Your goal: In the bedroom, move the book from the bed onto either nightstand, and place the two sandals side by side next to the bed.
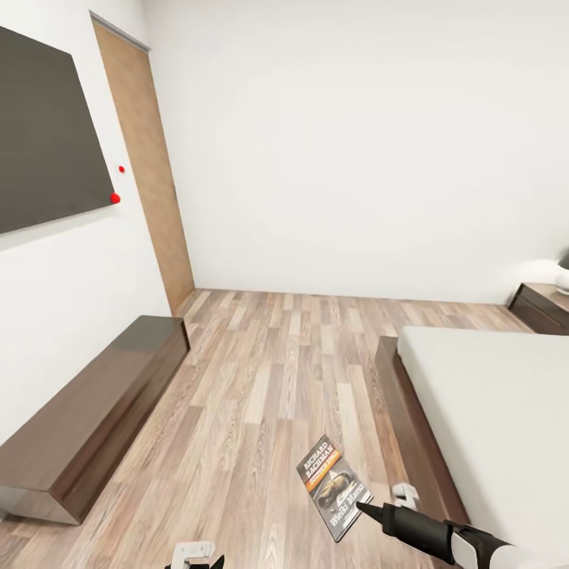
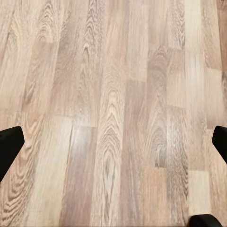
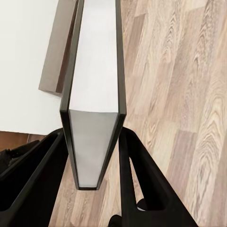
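My right gripper (image 1: 362,506) is shut on the book (image 1: 333,486), a thick hardcover with "RICHARD BACHMAN" on its dark cover, and holds it in the air above the wood floor beside the bed's foot corner. The right wrist view looks along the book's (image 3: 94,85) page edge, with the right gripper (image 3: 92,132) clamping both covers. The bed (image 1: 399,395) with its pale mattress lies at the right. A dark nightstand (image 1: 541,304) stands at the far right by the wall. My left gripper (image 1: 194,557) hangs open over bare floor, its fingers (image 2: 9,144) wide apart. The sandals are out of view.
A long low dark brown cabinet (image 1: 87,411) runs along the left wall under a dark wall panel (image 1: 47,134). A wooden door (image 1: 150,166) stands in the far left corner. A lamp (image 1: 563,273) sits on the nightstand. Wood floor (image 1: 269,371) stretches between cabinet and bed.
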{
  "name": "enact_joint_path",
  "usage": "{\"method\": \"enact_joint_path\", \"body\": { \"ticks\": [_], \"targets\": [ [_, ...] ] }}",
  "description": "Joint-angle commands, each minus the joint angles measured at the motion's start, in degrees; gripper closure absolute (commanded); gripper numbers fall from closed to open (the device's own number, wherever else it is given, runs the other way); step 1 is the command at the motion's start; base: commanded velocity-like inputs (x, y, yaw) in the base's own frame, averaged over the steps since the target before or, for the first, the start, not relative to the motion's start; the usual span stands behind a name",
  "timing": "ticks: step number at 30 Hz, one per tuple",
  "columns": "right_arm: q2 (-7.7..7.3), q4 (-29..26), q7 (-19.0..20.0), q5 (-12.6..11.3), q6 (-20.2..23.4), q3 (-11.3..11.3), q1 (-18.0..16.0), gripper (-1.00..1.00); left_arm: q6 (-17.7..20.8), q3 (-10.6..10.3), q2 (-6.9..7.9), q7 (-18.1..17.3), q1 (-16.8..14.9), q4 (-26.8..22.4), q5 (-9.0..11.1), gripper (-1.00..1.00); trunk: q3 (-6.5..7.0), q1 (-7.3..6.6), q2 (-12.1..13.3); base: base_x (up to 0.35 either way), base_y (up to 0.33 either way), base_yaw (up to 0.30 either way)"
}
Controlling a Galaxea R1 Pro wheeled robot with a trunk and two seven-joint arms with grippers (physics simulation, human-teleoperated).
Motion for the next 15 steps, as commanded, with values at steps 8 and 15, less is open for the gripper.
{"method": "enact_joint_path", "body": {
  "ticks": [8, 15],
  "targets": [
    [0.02, 0.2, 0.3, -0.6, 0.1, 0.2, -0.1, 1.00, -0.1, 0.5, 0.00, -0.2, -0.1, 0.1, -0.3, -1.00, -0.10, 0.05, -0.1, 0.326, 0.000, 0.000],
    [0.02, 0.2, 0.3, -0.6, 0.1, 0.2, -0.1, 1.00, -0.1, 0.5, 0.00, -0.2, 0.0, 0.1, -0.3, -1.00, -0.10, 0.05, -0.1, 0.325, 0.000, 0.000]
  ]
}}
